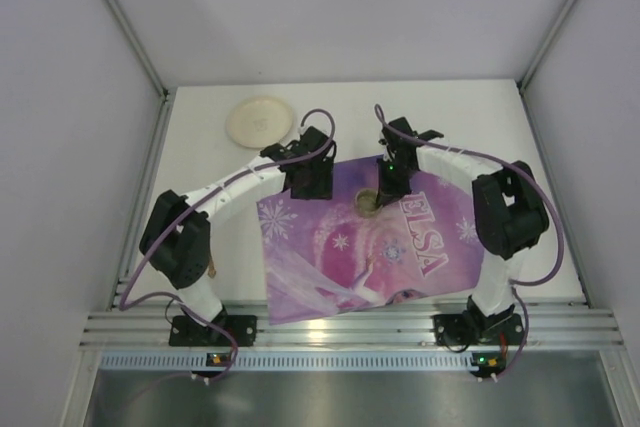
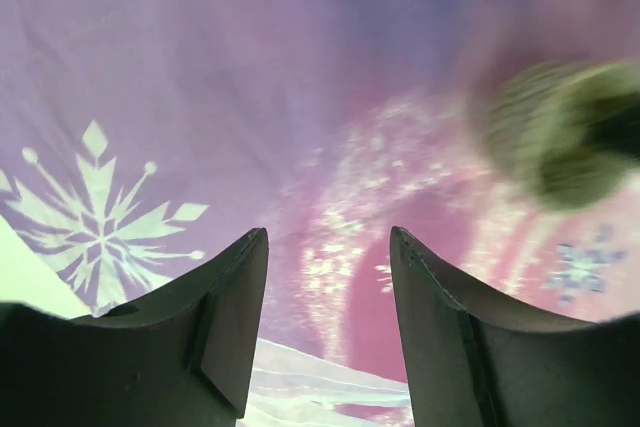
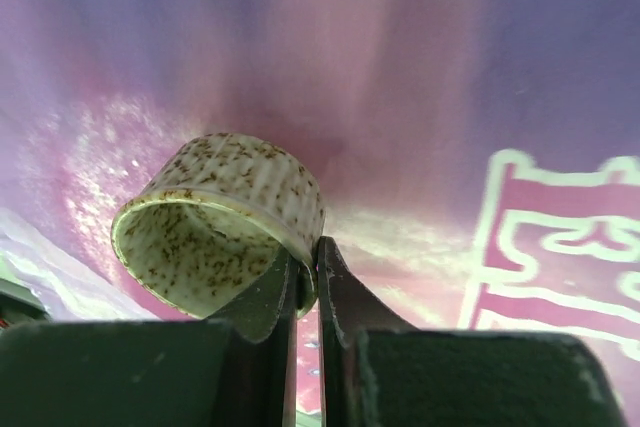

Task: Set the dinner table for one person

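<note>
Two arms reach in from the near edge of the white table (image 1: 480,117) and bend toward each other, so both wrists hang over the far part of the purple "ELSA" placemat (image 1: 430,247), which lies slightly askew between the bases. The right fingers (image 3: 335,297) are nearly closed on a small speckled cup (image 3: 225,217), pinching its wall at the rim with one finger inside and one outside. That grip suits a thin-walled vessel too wide to span, and it keeps the mouth facing up and toward the wrist camera. In the top view the cup (image 1: 368,203) sits over the far middle of the mat, likely the drink's spot in the setting. Whether its base touches the mat cannot be told. The right arm runs up from its base, folds at the elbow by the right wall and angles its wrist down onto the cup. The left fingers (image 2: 240,287) stand wide apart and hold nothing, pointing down at the mat near a white snowflake at its far left corner (image 1: 308,182), perhaps ready to steady the mat or to move on. A cream plate (image 1: 259,121) rests on the table at the far left, well apart from the cup and off the mat, so the setting looks barely begun.
</note>
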{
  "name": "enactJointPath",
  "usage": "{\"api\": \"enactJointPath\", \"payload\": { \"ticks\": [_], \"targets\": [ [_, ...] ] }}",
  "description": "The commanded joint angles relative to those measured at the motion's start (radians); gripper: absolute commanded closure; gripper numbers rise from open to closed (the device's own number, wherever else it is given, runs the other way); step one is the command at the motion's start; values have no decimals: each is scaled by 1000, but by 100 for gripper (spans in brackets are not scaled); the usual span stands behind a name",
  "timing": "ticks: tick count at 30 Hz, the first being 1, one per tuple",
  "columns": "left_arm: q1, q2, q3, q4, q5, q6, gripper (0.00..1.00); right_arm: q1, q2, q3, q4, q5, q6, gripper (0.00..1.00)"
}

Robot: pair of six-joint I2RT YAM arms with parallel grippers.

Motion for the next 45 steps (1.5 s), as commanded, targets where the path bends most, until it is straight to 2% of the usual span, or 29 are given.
{"api": "enactJointPath", "payload": {
  "ticks": [1,7,14,18,21,30,39,45],
  "targets": [
    [27,-34,-111,39,-14,-12,43,-69,-73,125,-69,48,-47,100],
    [80,-8,-199,111,12,17,47,-238,-74,213,-149,45,-97,100],
    [159,85,-199,169,43,76,48,-382,-90,215,-183,30,-129,100],
    [221,147,-144,179,64,113,49,-410,-85,210,-183,28,-125,100],
    [246,205,-101,179,80,148,53,-416,-68,222,-184,37,-126,100],
    [251,342,103,130,81,198,53,-422,1,291,-221,146,-129,100],
    [257,261,102,91,55,168,51,-503,62,293,-223,218,-111,100],
    [260,202,106,64,48,146,43,-511,131,314,-187,197,-108,100]
  ]
}}
